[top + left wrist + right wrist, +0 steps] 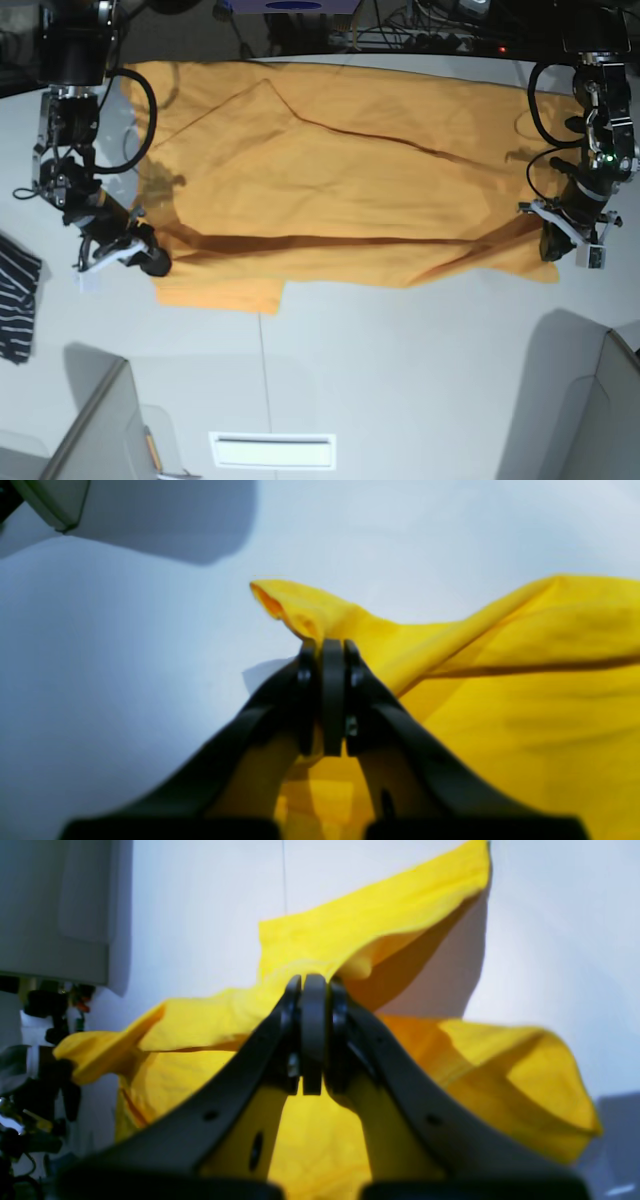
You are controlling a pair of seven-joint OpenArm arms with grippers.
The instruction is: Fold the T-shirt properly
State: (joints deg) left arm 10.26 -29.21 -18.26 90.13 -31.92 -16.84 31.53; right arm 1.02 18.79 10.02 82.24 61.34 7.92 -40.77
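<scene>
A big white table [400, 380] fills most of the base view. At its left edge lies a small dark cloth with thin white stripes [18, 300], partly cut off by the frame. Near the bottom sits a flat white rectangle. Two grey slanted panels stand at the bottom corners, one on the left [105, 430] and one on the right [600, 420]. Along the top, behind the table, is a dark tangle, maybe cables [400, 30].
</scene>
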